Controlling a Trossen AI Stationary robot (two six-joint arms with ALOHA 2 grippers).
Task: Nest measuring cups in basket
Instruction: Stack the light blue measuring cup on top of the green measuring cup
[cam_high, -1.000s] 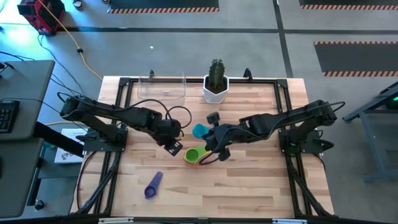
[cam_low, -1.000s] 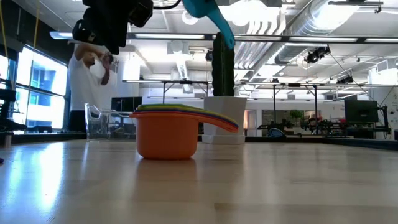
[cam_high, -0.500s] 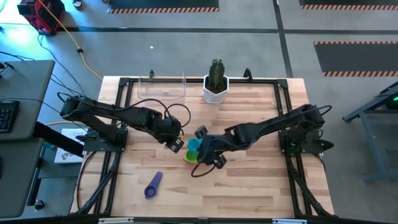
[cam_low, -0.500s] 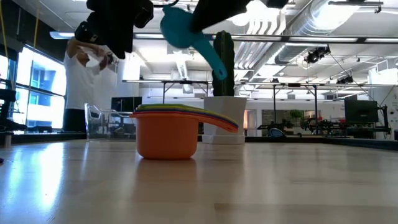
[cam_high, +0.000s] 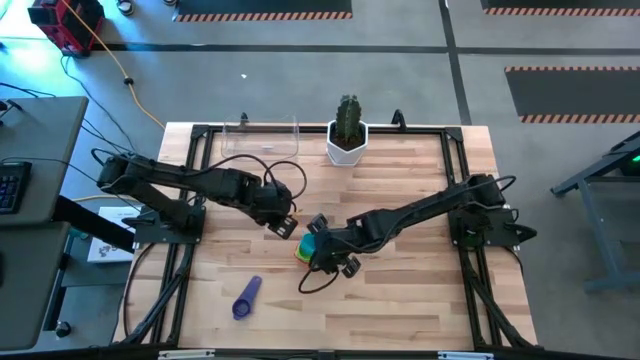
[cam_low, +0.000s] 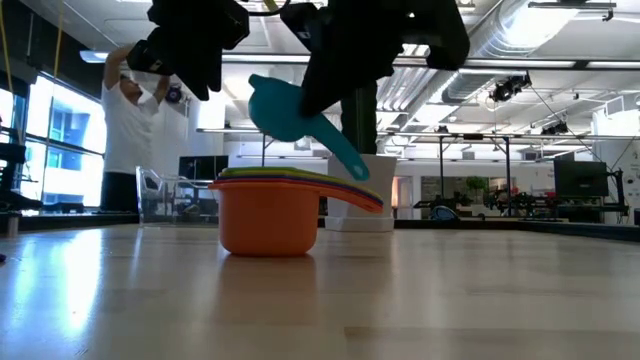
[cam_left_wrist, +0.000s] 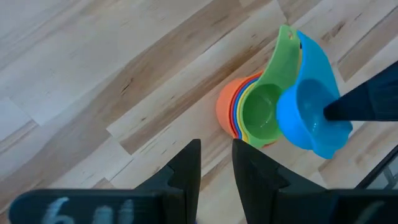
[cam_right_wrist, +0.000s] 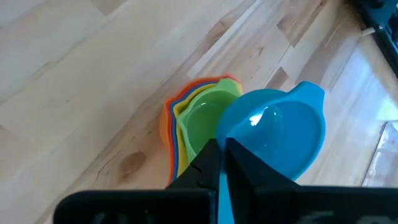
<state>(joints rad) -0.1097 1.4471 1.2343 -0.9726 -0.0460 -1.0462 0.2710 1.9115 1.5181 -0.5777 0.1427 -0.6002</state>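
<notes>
A purple measuring cup (cam_high: 246, 297) lies loose near the counter's (cam_high: 400, 300) front. Mid-counter, the right gripper (cam_high: 322, 243) pinches the teal cup (cam_low: 285, 110) by its rim above the nested stack (cam_low: 270, 213). The left gripper (cam_high: 283, 225), slightly parted, holds nothing. The clear basket (cam_high: 260, 137) stands empty far back.

A pale wooden plank table (cam_high: 400, 290) with a black metal frame along its edges carries everything. Near the middle sits a stack of nested plastic measuring cups (cam_high: 303, 252), orange outermost and green on top. A lone purple plastic measuring cup (cam_high: 246, 297) lies toward the front left. At the back edge stand a clear plastic rectangular basket (cam_high: 260, 138) and, beside it, a white pot with a green cactus (cam_high: 347, 132).
</notes>
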